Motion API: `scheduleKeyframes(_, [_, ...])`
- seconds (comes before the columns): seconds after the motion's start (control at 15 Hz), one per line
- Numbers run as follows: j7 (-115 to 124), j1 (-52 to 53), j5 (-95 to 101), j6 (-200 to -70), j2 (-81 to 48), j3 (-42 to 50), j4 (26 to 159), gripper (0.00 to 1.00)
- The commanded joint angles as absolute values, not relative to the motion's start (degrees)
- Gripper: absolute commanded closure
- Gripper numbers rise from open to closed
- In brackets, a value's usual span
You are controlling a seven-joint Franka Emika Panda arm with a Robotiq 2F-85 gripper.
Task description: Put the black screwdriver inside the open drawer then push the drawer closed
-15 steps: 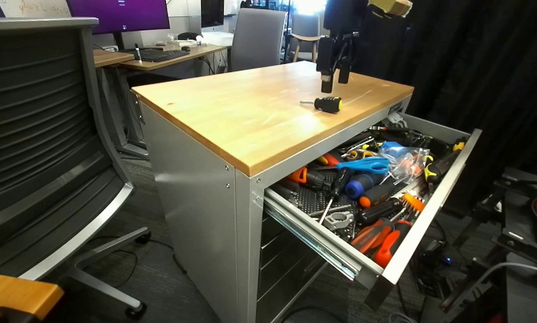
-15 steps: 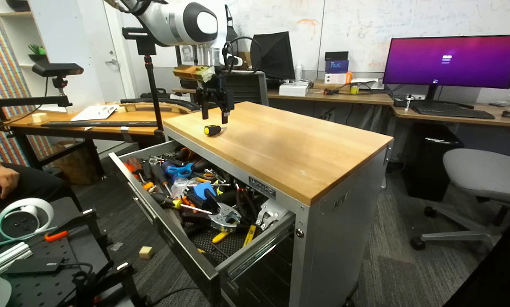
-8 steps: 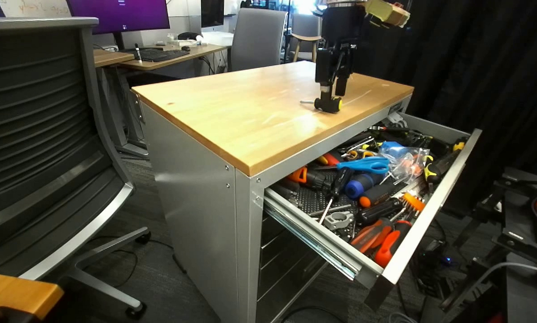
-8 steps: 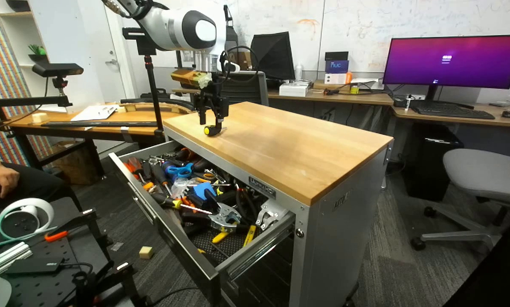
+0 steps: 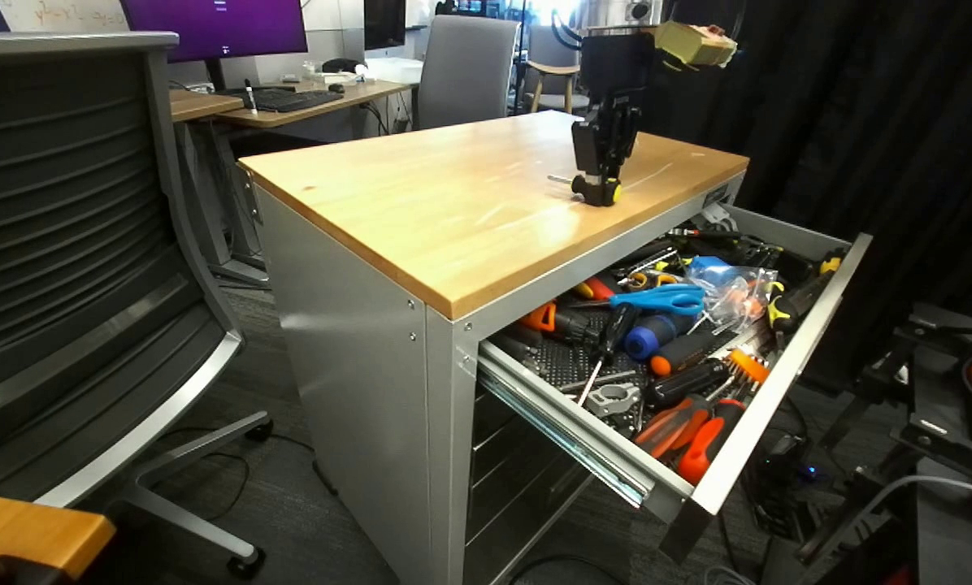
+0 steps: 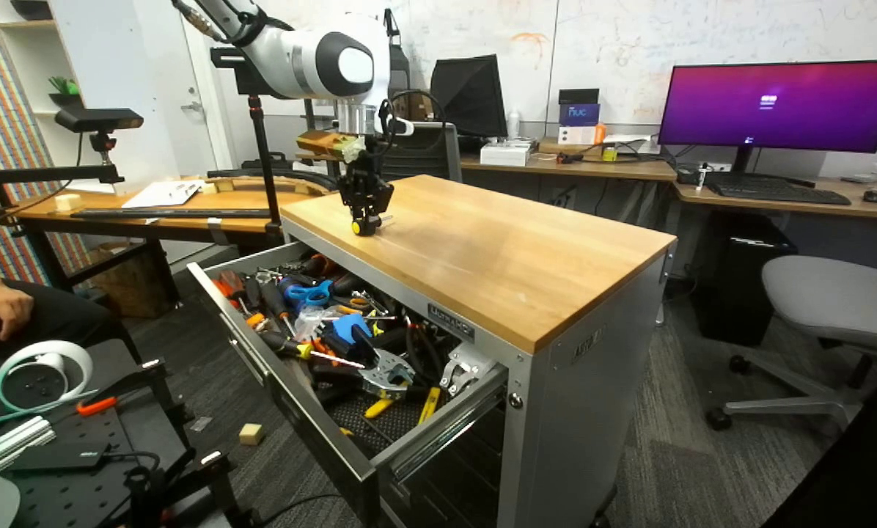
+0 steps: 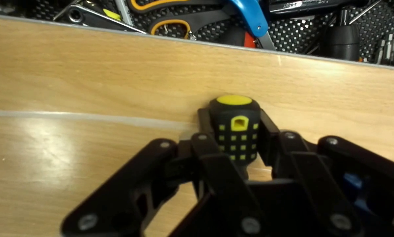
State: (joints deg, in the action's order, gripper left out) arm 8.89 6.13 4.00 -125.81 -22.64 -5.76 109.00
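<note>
Many tools (image 6: 273, 299) in the pulled-out drawer (image 6: 321, 429), including blue scissors (image 6: 309, 293); next, near the edge of the tabletop (image 6: 482, 242), the screwdriver (image 6: 359, 227), clamped in the jaws of the gripper (image 7: 235, 126); rightward, a blurred nameplate (image 6: 449, 323), then a "nuc" box (image 6: 579, 114).

A stubby black-and-yellow screwdriver (image 7: 237, 131) is lying on the wooden tabletop (image 5: 413, 219), a shallow grey metal drawer (image 5: 781, 374) standing open.
</note>
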Motion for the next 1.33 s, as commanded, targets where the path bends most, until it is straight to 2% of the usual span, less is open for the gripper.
scheduleKeyframes(0.0, [10.7, 7.3, 4.4, -127.0, -19.5, -4.5, 112.7, 0.89])
scheduleKeyframes(0.53, [17.1, 6.9, 3.0, -131.3, -7.5, -4.2, 131.0, 0.91])
scheduleKeyframes(0.93, [19.9, 6.6, 3.3, -134.4, -1.8, -4.6, 139.6, 0.90])
scheduleKeyframes(1.0, [20.6, 6.6, 3.8, -134.8, -1.5, -4.7, 140.3, 0.41])
scheduleKeyframes(1.07, [20.5, 6.6, 3.4, -134.9, -1.5, -4.9, 140.7, 0.40])
scheduleKeyframes(1.27, [19.1, 6.4, 2.5, -134.6, -0.9, -5.1, 141.6, 0.18])
